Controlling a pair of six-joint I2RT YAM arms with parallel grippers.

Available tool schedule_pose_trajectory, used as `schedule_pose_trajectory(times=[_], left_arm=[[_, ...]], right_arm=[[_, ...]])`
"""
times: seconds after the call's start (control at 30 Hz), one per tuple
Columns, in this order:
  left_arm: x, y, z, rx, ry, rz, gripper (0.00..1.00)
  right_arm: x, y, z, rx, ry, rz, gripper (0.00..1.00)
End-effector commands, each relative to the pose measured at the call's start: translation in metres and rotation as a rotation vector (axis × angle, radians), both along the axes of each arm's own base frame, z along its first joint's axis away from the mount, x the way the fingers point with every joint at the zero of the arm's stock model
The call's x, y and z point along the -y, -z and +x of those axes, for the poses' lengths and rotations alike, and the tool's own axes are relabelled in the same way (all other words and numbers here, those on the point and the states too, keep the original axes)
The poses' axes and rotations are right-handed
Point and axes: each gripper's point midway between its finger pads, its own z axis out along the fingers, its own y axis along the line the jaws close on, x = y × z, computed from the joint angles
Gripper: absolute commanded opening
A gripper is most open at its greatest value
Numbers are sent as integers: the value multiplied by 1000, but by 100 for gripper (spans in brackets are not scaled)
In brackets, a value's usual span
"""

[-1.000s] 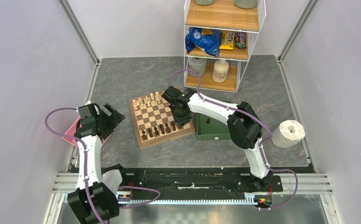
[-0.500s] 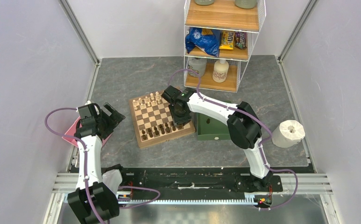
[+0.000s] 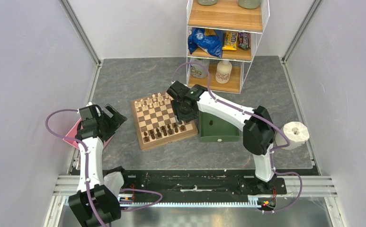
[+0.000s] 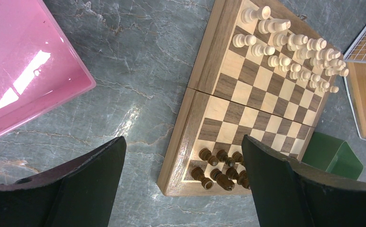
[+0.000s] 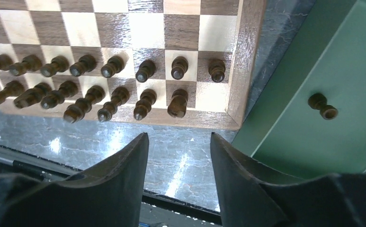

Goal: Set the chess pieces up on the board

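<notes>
Over board (image 5: 147,30), right end effector (image 5: 178,136) wider

Bent left arm (image 3: 90,151), left gripper (image 4: 182,142) spread wide; right arm (image 3: 223,111) stretched forward-left, right gripper (image 5: 178,137) parted, empty.

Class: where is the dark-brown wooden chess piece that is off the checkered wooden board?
Right wrist view, right side: the dark-brown piece stands upright inside the dark-green rectangular tray beside the board.
</notes>
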Motion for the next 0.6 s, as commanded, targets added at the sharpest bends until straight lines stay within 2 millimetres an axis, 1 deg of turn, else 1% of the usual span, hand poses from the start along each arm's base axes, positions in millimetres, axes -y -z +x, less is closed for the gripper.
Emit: schedule_pose_trajectory(times=[0.0, 0.13, 0.23, 0.37, 0.47, 0.57], left_arm=[[-2, -8, 5, 38, 21, 13, 99], [-2, -8, 5, 38, 21, 14, 99], [-2, -9, 6, 41, 19, 15, 99], [-2, -9, 5, 41, 20, 15, 99], [-2, -9, 6, 41, 21, 14, 99], [-1, -9, 5, 39, 22, 12, 99]], right_arm=[[-3, -45, 6, 83, 15, 87, 61], [7, -52, 11, 101, 42, 94, 67], [22, -53, 17, 110, 90, 95, 71], [53, -50, 28, 113, 189, 91, 72], [81, -44, 36, 102, 282, 81, 72], [106, -32, 42, 77, 359, 63, 72]])
